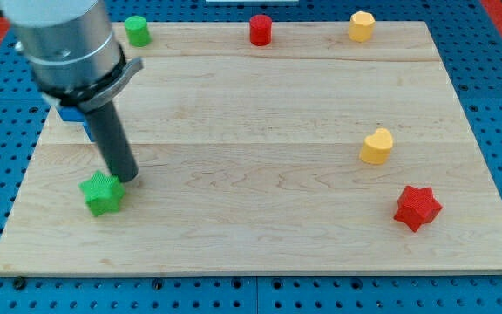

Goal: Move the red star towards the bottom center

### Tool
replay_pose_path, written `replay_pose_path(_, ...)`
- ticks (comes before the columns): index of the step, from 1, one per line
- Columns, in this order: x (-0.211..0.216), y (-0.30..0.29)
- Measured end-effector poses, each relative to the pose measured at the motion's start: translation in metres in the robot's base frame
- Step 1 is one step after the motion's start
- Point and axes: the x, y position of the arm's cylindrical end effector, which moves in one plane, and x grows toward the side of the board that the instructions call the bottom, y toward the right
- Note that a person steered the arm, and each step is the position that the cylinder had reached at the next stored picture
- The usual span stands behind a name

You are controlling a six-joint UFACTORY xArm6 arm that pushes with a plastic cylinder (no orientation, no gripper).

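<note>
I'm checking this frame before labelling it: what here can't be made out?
- Blue block: mostly hidden behind the arm in the camera view; shape unclear.
- My tip: next to the green star; contact cannot be told.
- Arm: blurred and cut off by the view's top edge.
- Red star: fully visible near the view's right.

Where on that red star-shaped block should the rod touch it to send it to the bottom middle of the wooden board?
There is nothing to grip with; my tip only pushes. It should meet the red star-shaped block on its right, slightly upper side, ideally in a notch between two points, so the block probably slides left without spinning away. Now the tip is far left, beside the green star-shaped block.
</note>
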Motion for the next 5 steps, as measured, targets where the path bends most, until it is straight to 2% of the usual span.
replay_pose_path(1, 0.021, -0.016)
replay_pose_path(2, 0.014, 0.070)
replay_pose_path(3, 0.056, 0.170)
replay_pose_path(4, 0.069, 0.302)
replay_pose_path(5, 0.043, 0.423)
